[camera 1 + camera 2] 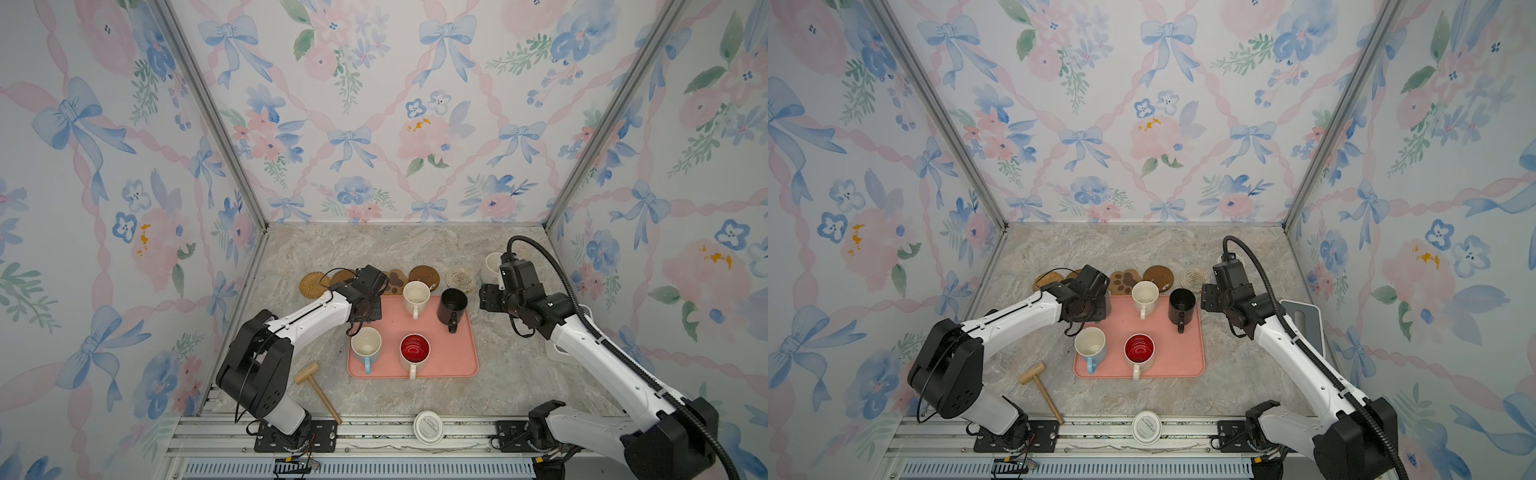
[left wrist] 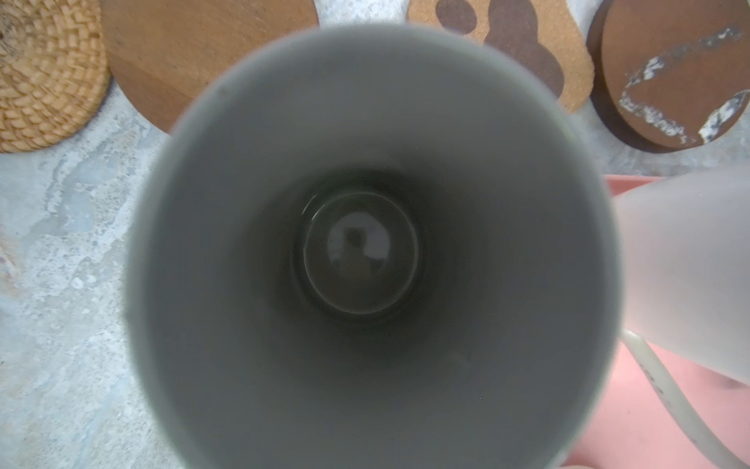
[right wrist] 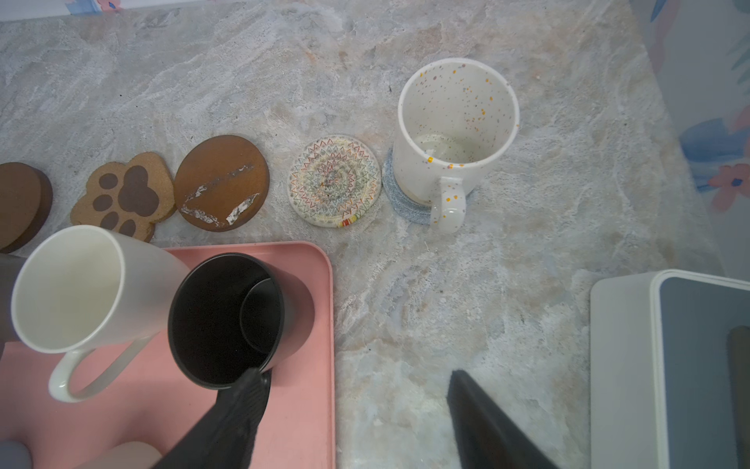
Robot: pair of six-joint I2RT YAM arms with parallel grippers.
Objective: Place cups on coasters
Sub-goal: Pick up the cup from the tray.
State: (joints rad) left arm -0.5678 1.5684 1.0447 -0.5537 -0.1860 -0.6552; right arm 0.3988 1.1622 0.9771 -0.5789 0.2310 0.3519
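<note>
Risk lies with the grey mug (image 2: 365, 122) at the far left corner of the pink tray (image 2: 633, 438), under my left gripper (image 1: 365, 307): I cannot tell if its jaws clamp it. A weak hold may drop it before the wooden coaster (image 2: 195, 52). My right gripper (image 3: 359, 375) stands apart, empty.

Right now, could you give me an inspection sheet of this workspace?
Surface: marble-look table.
Job's things: speckled mug on grey-blue coaster; cream mug, black mug, blue-handled mug, red-lined mug on pink tray; grey mug under left gripper; bare: rattan coaster, paw coaster, cream woven coaster, wooden coaster, chipped wooden coaster.
Clutter: wooden mallet, white lid, grey-white box.
Grippers: right gripper open, empty; left's jaws hidden.
Cables: black hose along right arm.
Surroundings: floral walls.
</note>
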